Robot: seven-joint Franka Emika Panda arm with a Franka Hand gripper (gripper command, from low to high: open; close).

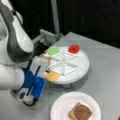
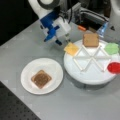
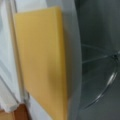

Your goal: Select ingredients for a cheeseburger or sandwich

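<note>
nearest, a white paper plate (image 2: pixel 26 68) on the grey worktop (image 2: pixel 75 105) holds one toast square (image 2: pixel 35 82) with one dark patty (image 2: pixel 41 78) on it. behind the plate, the white divided tray (image 2: pixel 87 75) holds one cheese square (image 2: pixel 71 48), one toast square (image 2: pixel 90 40), one green leaf piece (image 2: pixel 111 48) and one red disc (image 2: pixel 114 67). the gripper (image 2: pixel 63 41) sits at the cheese's edge, fully open. no writing is legible.

Bulky white arm (image 1: pixel 15 42) with grey joints (blue pincer (image 2: pixel 62 41) mount, black cable)
</note>
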